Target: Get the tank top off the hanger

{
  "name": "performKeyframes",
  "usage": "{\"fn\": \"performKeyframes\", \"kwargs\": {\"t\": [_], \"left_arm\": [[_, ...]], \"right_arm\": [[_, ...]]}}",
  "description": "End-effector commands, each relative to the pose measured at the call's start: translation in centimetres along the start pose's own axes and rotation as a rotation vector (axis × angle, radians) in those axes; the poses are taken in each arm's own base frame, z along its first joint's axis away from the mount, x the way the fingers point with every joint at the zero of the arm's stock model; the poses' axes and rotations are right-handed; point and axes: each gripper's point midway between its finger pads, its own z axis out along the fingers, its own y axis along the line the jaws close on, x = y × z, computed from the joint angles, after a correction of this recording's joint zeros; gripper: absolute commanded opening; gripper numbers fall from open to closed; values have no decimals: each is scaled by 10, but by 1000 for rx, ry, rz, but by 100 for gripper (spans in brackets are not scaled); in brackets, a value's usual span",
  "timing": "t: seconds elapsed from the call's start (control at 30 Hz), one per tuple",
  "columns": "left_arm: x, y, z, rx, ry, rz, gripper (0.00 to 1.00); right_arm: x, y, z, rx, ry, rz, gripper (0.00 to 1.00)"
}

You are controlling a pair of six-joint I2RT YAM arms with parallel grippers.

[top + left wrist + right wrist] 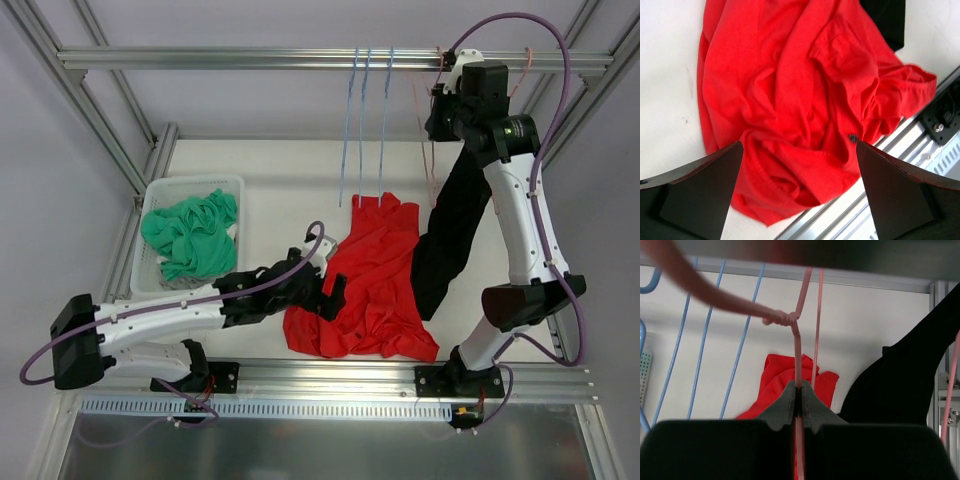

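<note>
The upper end of the black garment is hidden behind the right arm. The left fingers gape empty above the red tank top crumpled on the tabletop; the right fingers pinch a pink hanger.

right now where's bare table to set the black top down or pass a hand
Widest bare patch: table between the basket and the red garment, beyond the left arm. A narrow strip lies between the black tank top and the right arm. Crowded: the near edge under the red garment, and below the rail where blue hangers dangle.
</note>
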Motion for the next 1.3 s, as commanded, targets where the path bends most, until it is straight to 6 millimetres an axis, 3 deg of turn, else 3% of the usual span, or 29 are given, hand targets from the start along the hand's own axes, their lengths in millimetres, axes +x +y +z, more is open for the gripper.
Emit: {"fn": "performKeyframes", "kwargs": {"t": [0.0, 0.1, 0.13, 0.17, 0.2, 0.23, 0.27, 0.33, 0.37, 0.4, 0.43, 0.47, 0.5, 0.53, 0.57, 0.67, 0.7, 0.73, 0.77, 0.8, 0.83, 0.93, 1.0, 1.03, 1.1, 1.13, 1.27], "left_arm": [[-37, -16, 10, -6, -60, 21, 99], [-44, -27, 32, -12, -32, 41, 99], [-46, -31, 38, -9, -25, 48, 99], [-35, -31, 54, -25, 18, 61, 99], [-43, -39, 60, -10, 16, 58, 99], [-42, -43, 67, -7, 27, 58, 99], [-29, -41, 84, -26, 72, 69, 99], [-31, -47, 101, -33, 82, 64, 99], [-22, -46, 118, -56, 113, 69, 99], [-17, -44, 127, -75, 126, 71, 99], [-12, -42, 136, -96, 136, 65, 99], [1, -38, 151, -124, 168, 70, 99], [10, -34, 159, -149, 186, 69, 99], [16, -29, 166, -177, 195, 58, 99], [32, -21, 175, -215, 227, 57, 99], [59, -11, 187, -260, 280, 29, 95], [65, -11, 189, -262, 293, 19, 84], [69, -10, 189, -264, 304, 18, 49], [71, -9, 187, -268, 310, 14, 22], [66, -5, 183, -298, 289, -8, 0], [66, 1, 175, -330, 286, -7, 0], [40, 31, 130, -470, 181, -32, 0], [2, 50, 89, -570, 40, -64, 0], [-20, 55, 59, -587, -19, -78, 0], [-50, 72, 24, -660, -128, -67, 0], [-75, 73, -4, -646, -209, -106, 0], [-136, 96, -80, -681, -395, -157, 0]], "right_arm": [[-1, 2, -10, -35, -18, 32, 0], [17, 8, -14, -87, 24, 40, 3], [14, 9, -27, -109, 2, 51, 36], [25, 9, -30, -113, 23, 58, 61], [26, 9, -37, -112, 15, 65, 85], [20, 7, -63, -113, -34, 62, 99], [21, 4, -75, -106, -49, 64, 100], [41, -7, -93, -59, -46, 80, 100], [38, -11, -129, -48, -120, 79, 99], [60, -14, -132, -33, -95, 78, 100], [65, -24, -146, 14, -124, 85, 100], [67, -26, -181, 13, -205, 90, 100], [85, -27, -183, 15, -191, 89, 99], [90, -24, -195, -9, -221, 90, 100], [93, -22, -222, -34, -288, 84, 99], [109, -6, -246, -139, -337, 55, 99], [111, -3, -263, -165, -385, 49, 99], [114, 2, -269, -196, -396, 39, 100], [117, 3, -274, -206, -409, 36, 99], [119, 4, -278, -213, -420, 34, 99], [123, 5, -283, -220, -435, 31, 99], [131, 3, -285, -215, -432, 23, 99], [137, 2, -280, -206, -416, 25, 100], [139, 1, -278, -201, -413, 26, 99], [146, 0, -271, -198, -390, 30, 99], [148, 0, -269, -198, -384, 32, 100], [154, 0, -258, -199, -359, 33, 99]]}}
